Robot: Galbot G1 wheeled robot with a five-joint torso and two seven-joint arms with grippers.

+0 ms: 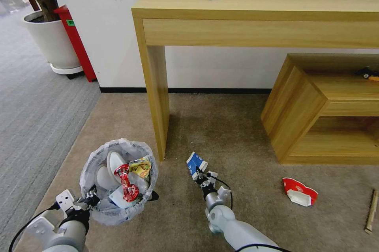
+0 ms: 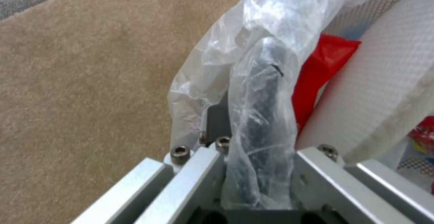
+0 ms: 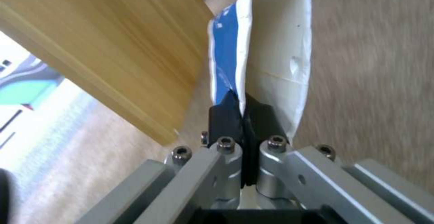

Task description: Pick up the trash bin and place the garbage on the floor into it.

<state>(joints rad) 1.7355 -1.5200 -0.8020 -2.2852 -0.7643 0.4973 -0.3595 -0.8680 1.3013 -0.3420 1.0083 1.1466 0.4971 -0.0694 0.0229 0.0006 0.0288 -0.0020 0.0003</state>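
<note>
- Left tool (image 1: 91,200): clamped on the near rim of the trash bin (image 1: 118,181), bag liner pinched in with it; the wrist view shows the rim (image 2: 264,92) between the jaws. Bin sits at near left over the floor (image 1: 221,126).
- Bin contents, judged as done: white slippers (image 1: 112,165), red wrapper (image 1: 127,183), a yellowish packet (image 1: 141,167). Bin looks well filled.
- Right tool (image 1: 202,176): jaws together on the near edge of the blue-white carton (image 1: 195,164), just right of the near leg of the wooden surface (image 1: 156,98). Wrist view shows the black pads gripping the carton's wall (image 3: 276,58). It's lifted off the carpet.
- Carton is my read of the step in hand; it still has to go left into the bin.
- Still left on the floor: red-white cup (image 1: 300,192), crushed, to the right; wooden stick (image 1: 371,210) at the far right edge.
- Writing: carton has print on the blue face, unreadable. No brand legible anywhere.
</note>
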